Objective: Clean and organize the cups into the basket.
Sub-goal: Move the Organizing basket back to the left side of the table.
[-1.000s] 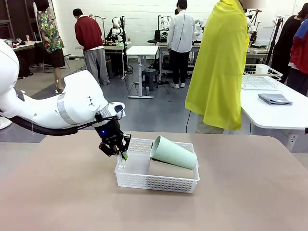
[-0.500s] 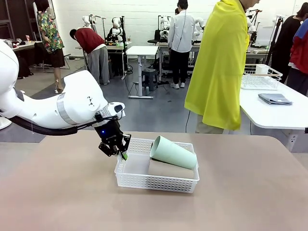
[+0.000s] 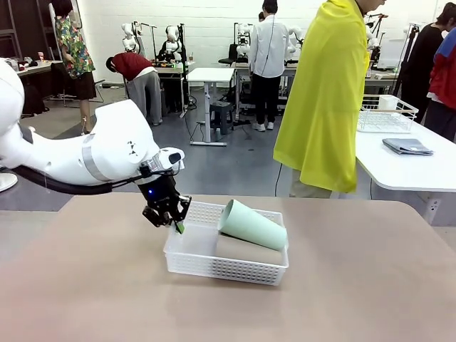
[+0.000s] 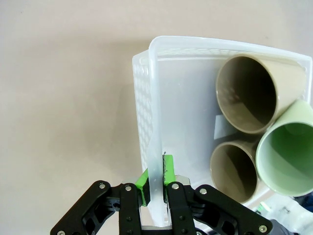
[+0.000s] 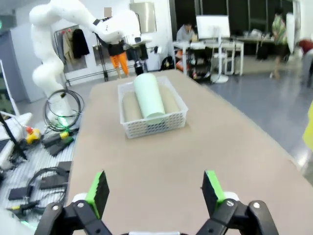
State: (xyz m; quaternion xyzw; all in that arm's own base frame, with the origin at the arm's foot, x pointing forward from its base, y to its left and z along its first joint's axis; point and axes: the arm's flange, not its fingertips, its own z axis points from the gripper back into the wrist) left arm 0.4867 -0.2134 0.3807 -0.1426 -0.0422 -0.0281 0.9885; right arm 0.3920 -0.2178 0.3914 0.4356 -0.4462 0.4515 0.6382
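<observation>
The white lattice-sided basket (image 3: 214, 267) sits mid-table. A pale mint green cup (image 3: 253, 226) lies on its side atop a tan-brown cup (image 3: 246, 249) in the basket's right half. My left gripper (image 3: 174, 224) is shut on the rim at the basket's left end. In the left wrist view the green pads (image 4: 143, 180) pinch the thin rim (image 4: 154, 98), and beyond them are the open mouths of two tan cups (image 4: 247, 93) (image 4: 234, 171) and the mint cup (image 4: 288, 156). My right gripper (image 5: 155, 193) hangs open well back from the basket (image 5: 154, 126), holding nothing.
A person in a yellow garment (image 3: 324, 92) stands at the table's far edge. A second table at the right carries a white wire rack (image 3: 385, 114) and a folded grey cloth (image 3: 407, 147). Bare tabletop (image 3: 356, 285) surrounds the basket.
The basket and its cups have slid a little to the left, drawn along by my left gripper, which stays shut on the rim. The right gripper stays open.
</observation>
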